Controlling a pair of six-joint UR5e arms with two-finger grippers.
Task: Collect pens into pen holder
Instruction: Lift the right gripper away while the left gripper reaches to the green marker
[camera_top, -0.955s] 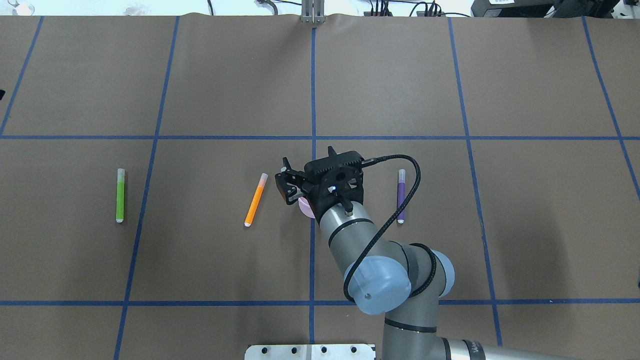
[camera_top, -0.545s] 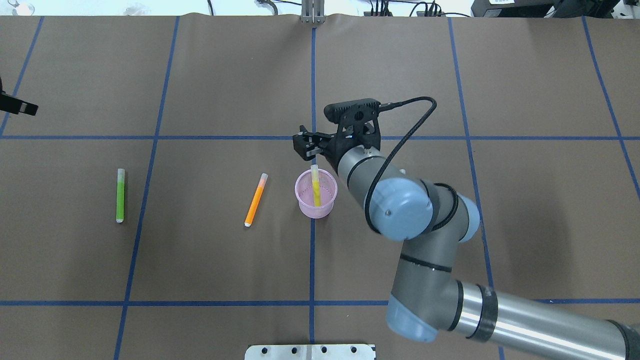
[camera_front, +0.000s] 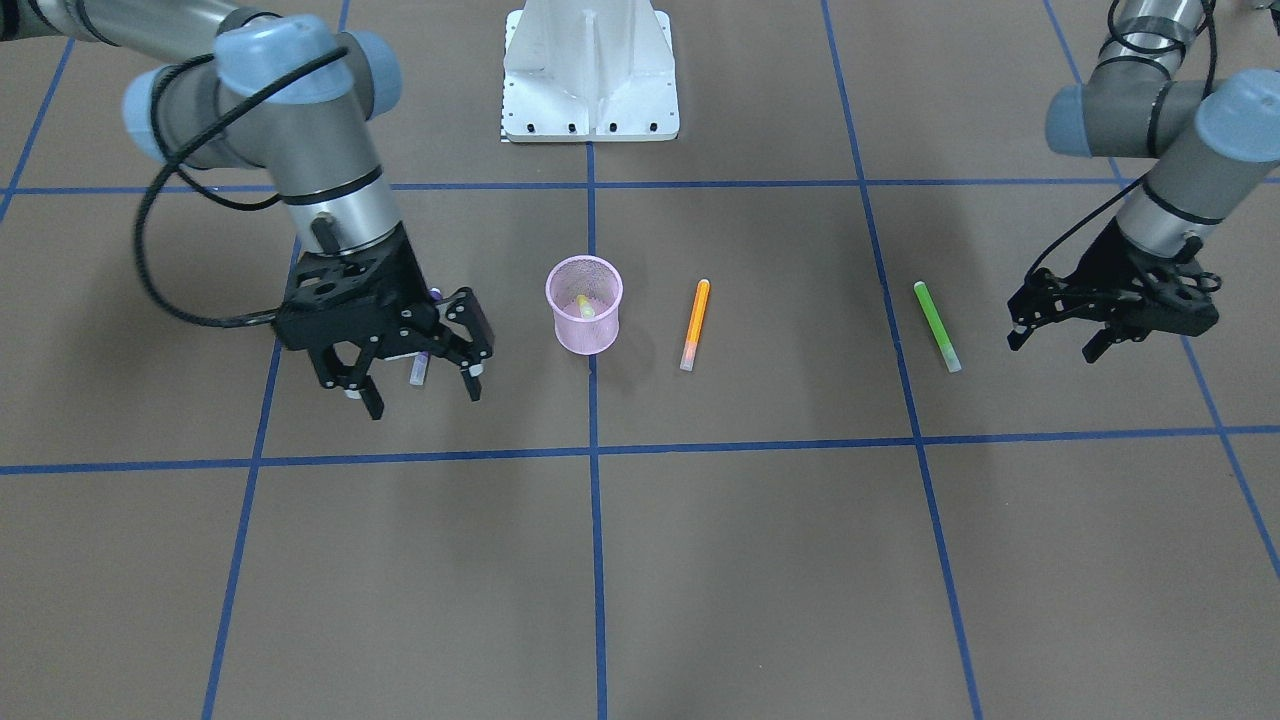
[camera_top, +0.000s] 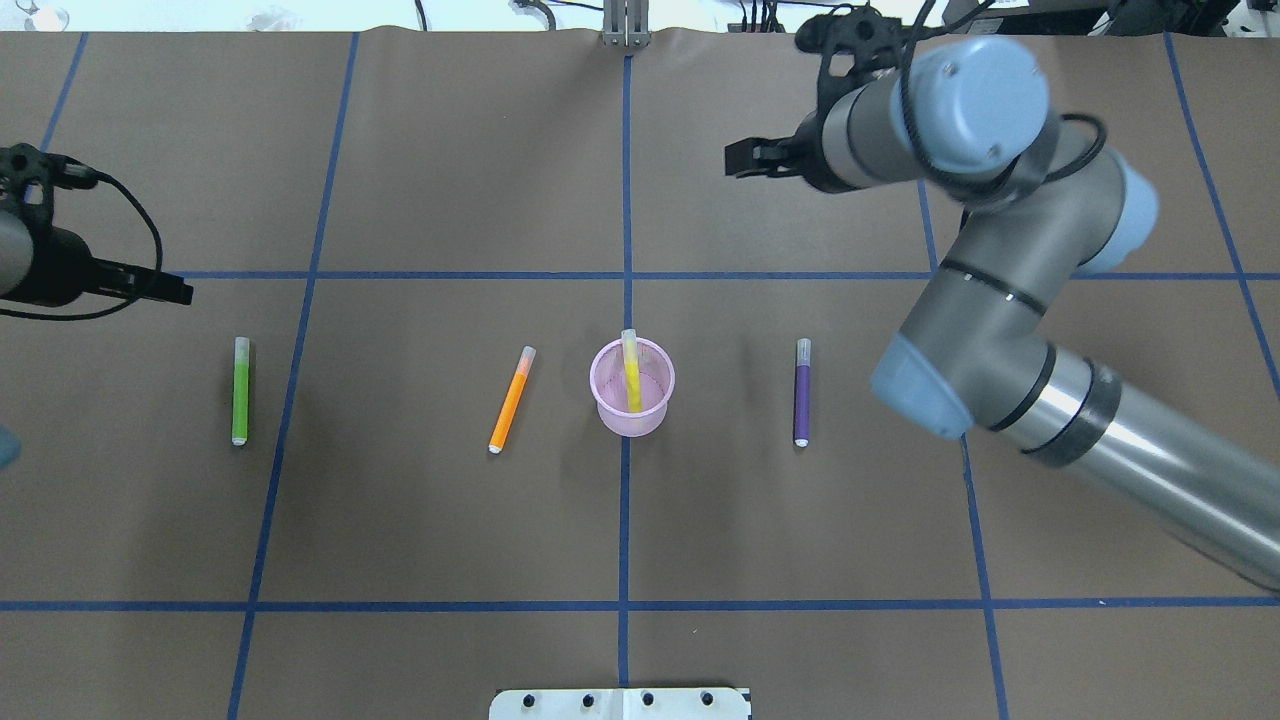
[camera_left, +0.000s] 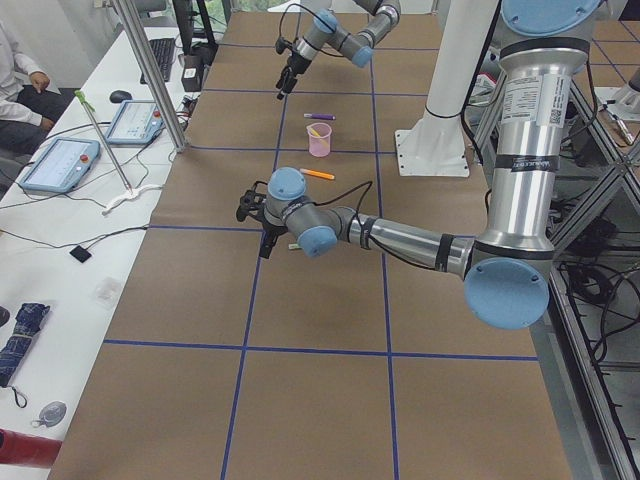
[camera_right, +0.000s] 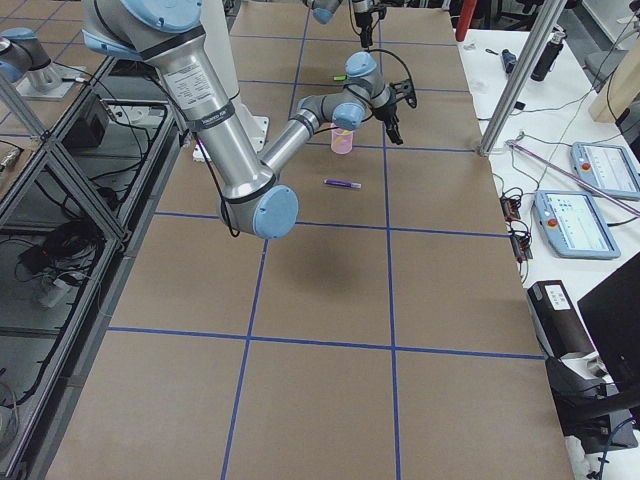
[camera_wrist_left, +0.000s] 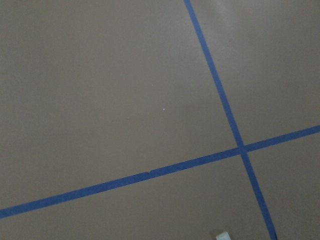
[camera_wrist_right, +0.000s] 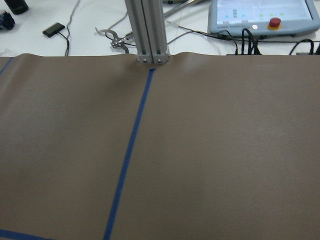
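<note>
Since these pens are slim, light, stiff sticks that may roll, we would pinch each across its coloured middle: the purple pen (camera_top: 802, 392) lies right of the pen holder (camera_top: 612, 415), the orange pen (camera_top: 511, 399) just left of it, the green pen (camera_top: 240, 390) well left, and a yellow pen (camera_top: 631, 375) already leans inside. Our right gripper (camera_front: 423, 397) hangs with jaws spread wide near the purple pen, our left gripper (camera_front: 1052, 348) likewise spread near the green. All sits on a brown paper surface (camera_top: 450, 520) gridded with blue tape (camera_top: 625, 520), benches with control tablets (camera_right: 580, 222) alongside.
</note>
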